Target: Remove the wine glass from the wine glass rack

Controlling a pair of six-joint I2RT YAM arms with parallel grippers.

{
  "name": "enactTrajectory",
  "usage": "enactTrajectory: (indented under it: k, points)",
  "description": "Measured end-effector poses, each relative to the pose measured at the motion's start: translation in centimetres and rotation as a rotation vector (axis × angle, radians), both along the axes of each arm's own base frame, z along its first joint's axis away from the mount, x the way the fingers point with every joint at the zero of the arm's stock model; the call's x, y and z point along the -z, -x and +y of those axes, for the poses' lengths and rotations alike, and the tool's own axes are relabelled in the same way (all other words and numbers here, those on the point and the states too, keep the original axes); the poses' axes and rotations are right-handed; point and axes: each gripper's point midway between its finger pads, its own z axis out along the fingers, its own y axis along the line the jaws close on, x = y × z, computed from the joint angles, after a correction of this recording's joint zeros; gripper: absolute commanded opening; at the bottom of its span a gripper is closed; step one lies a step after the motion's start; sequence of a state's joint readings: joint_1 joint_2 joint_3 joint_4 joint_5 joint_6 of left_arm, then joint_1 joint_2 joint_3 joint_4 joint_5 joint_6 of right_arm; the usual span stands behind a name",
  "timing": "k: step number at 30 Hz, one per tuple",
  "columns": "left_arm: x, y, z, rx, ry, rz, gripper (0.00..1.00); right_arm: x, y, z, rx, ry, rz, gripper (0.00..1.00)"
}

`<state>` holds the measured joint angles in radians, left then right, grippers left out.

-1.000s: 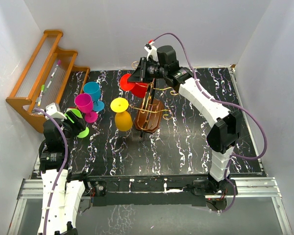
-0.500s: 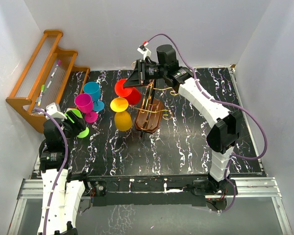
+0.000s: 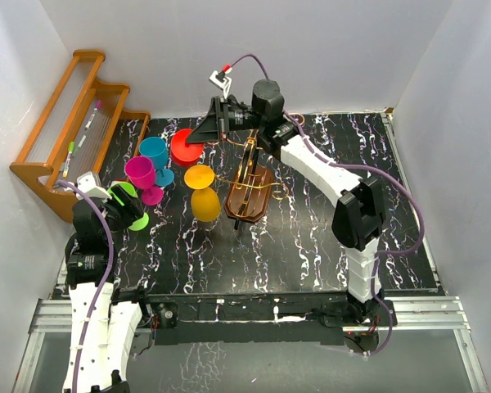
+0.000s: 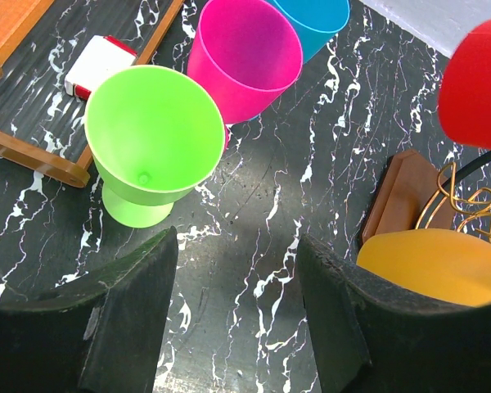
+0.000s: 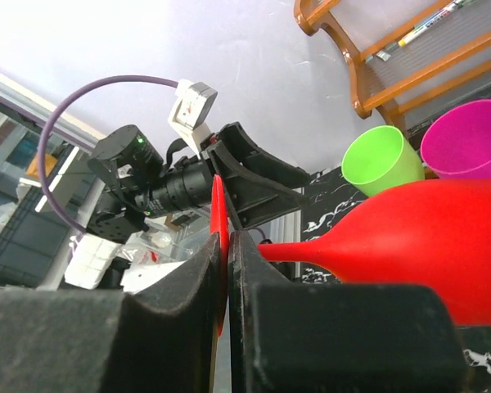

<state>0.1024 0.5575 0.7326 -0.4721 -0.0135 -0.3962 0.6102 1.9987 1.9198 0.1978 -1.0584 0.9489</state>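
Observation:
The wine glass rack [image 3: 251,192] has a dark brown oval base and gold wire arms, and stands mid-table. My right gripper [image 3: 204,133] is shut on the foot [image 5: 218,246] of a red wine glass [image 3: 183,147]. It holds the glass tipped sideways in the air left of the rack, clear of the wires; its bowl [image 5: 430,246] points away. A yellow glass [image 3: 203,193] is at the rack's left side, foot up. My left gripper [image 4: 237,327] is open and empty above the table, near a green glass [image 4: 151,139].
A magenta glass [image 3: 141,175] and a blue glass [image 3: 155,154] stand left of the red glass, with the green glass [image 3: 131,209] nearer me. An orange-brown stepped shelf [image 3: 74,123] with pens is at the far left. White walls enclose the table.
My right gripper has carried the red glass leftward, away from the rack and toward the blue glass. The left arm has not moved.

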Motion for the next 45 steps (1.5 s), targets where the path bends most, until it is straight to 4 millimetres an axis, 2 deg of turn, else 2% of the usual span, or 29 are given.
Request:
enactTrajectory:
  k: [4,7,10,14,16,19,22,25,29,33,35,37,41,45]
  points:
    - [0.0,0.0,0.0,0.000,0.000,0.000,0.60,0.8,0.5,1.3,-0.009,-0.010,-0.105,0.08]
    - [0.0,0.0,0.0,-0.001,0.000,0.000,0.61,1.0,1.9,3.1,-0.015,-0.014,-0.246,0.08]
    - [0.0,0.0,0.0,-0.001,0.000,0.000,0.61,1.7,5.4,5.3,-0.027,-0.001,-0.419,0.08]
    - [0.1,0.0,0.1,-0.010,0.001,0.003,0.62,2.3,13.3,6.8,-0.048,0.023,-0.658,0.08]
    - [0.2,0.0,0.3,-0.022,0.000,0.008,0.62,1.8,16.9,7.0,-0.050,0.017,-0.771,0.08]
    - [0.5,0.3,0.5,-0.043,0.008,0.024,0.62,0.9,19.4,6.6,-0.007,0.022,-0.921,0.08]
    - [0.5,1.0,0.4,-0.062,0.036,0.058,0.62,1.8,19.4,5.7,0.066,0.085,-1.049,0.08]
    - [-1.0,1.7,0.3,-0.079,0.063,0.062,0.62,5.3,19.4,4.7,0.101,0.203,-1.143,0.08]
    - [-4.3,2.0,-0.5,-0.059,0.110,0.024,0.62,12.3,21.6,2.9,0.052,0.353,-1.282,0.08]
    - [-7.0,2.0,-2.5,0.020,0.179,0.005,0.62,20.1,25.3,-1.4,-0.048,0.458,-1.495,0.08]
    - [-7.6,2.0,-3.7,0.073,0.217,0.015,0.62,23.0,26.5,-3.5,-0.089,0.493,-1.603,0.08]
    - [-7.5,2.2,-5.0,0.123,0.252,0.040,0.62,24.9,26.9,-4.9,-0.103,0.528,-1.706,0.08]
    - [-6.8,3.6,-8.5,0.273,0.345,0.115,0.61,26.9,26.5,-6.9,-0.068,0.572,-1.915,0.08]
    - [-5.6,5.8,-11.8,0.433,0.451,0.191,0.60,28.4,24.4,-8.2,-0.026,0.660,-2.080,0.08]
